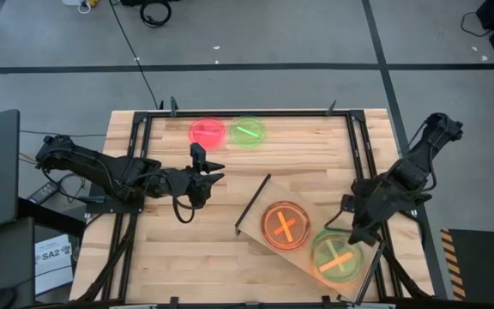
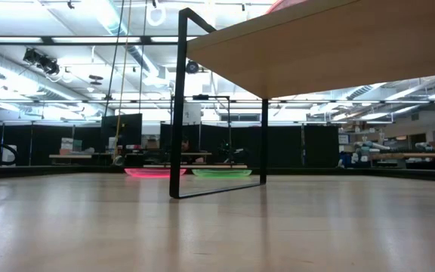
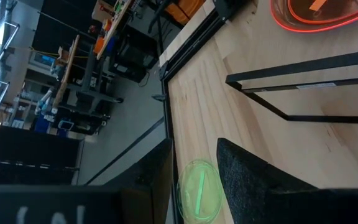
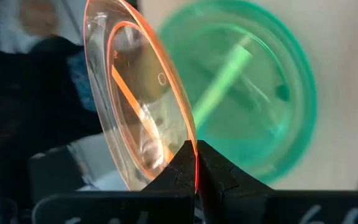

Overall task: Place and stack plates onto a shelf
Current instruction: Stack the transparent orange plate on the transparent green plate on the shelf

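The shelf (image 1: 256, 199) stands slanted on the table's near right; its underside (image 2: 316, 53) shows in the upper right of the low view. On it lie an orange plate stack (image 1: 286, 225) and a green plate (image 1: 337, 257), which also shows as the green plate (image 4: 253, 87) in the right wrist view. My right gripper (image 1: 352, 233) is shut on an orange plate (image 4: 135, 99) over that green one. My left gripper (image 1: 213, 172) hovers open mid-table, left of the shelf. A pink plate (image 1: 206, 131) and a second green plate (image 1: 249, 131) lie flat at the far edge. My right gripper pinches the orange plate's rim (image 4: 193, 146) between its two fingertips (image 4: 219, 174). It comes from the table's right side, slanting down. The plate sits tilted in the hold, just above the green plate on the shelf. Whether its far edge touches the green plate, I cannot tell.
The shelf's black leg frame (image 2: 178, 113) stands on the table toward its middle, also seen as a black frame (image 3: 303, 87) in the left wrist view. A black rail (image 1: 256, 112) runs along the table's far edge. Bare wood (image 1: 204, 249) lies left of the shelf.
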### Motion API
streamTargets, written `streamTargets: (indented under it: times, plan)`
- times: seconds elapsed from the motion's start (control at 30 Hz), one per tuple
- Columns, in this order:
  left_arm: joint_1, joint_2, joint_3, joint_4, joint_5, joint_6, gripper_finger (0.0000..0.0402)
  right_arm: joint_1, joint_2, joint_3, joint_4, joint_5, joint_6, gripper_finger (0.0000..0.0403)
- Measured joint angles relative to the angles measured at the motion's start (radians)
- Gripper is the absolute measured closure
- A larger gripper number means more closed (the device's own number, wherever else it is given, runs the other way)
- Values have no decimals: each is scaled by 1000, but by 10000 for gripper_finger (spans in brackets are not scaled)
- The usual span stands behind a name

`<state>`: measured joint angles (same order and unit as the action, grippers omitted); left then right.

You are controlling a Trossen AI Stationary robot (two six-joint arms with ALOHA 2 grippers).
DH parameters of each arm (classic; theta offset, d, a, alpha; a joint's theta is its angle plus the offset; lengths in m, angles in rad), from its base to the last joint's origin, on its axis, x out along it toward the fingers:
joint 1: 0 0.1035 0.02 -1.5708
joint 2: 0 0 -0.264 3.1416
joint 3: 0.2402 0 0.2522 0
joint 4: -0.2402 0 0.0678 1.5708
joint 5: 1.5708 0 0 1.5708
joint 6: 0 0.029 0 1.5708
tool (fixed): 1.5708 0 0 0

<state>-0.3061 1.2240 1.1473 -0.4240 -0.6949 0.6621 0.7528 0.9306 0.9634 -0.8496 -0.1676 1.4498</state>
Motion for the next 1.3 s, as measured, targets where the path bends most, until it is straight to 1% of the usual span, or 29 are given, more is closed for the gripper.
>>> streamTargets:
  times: [0.13, 0.23, 0.43, 0.7, 1.3]
  plan:
    - [0, 0, 0, 0, 0, 1, 269, 7, 28, 0, -54, -44, 0, 392]
    - [0, 0, 0, 0, 0, 1, 269, 7, 33, 0, -67, -57, 0, 392]
    - [0, 0, 0, 0, 0, 2, 269, 7, 31, 0, -80, -40, -5, 392]
    - [0, 0, 0, 0, 0, 2, 269, 7, 31, 0, -161, -39, -2, 391]
    - [0, 0, 0, 0, 0, 2, 269, 4, 31, 0, -161, -35, -5, 380]
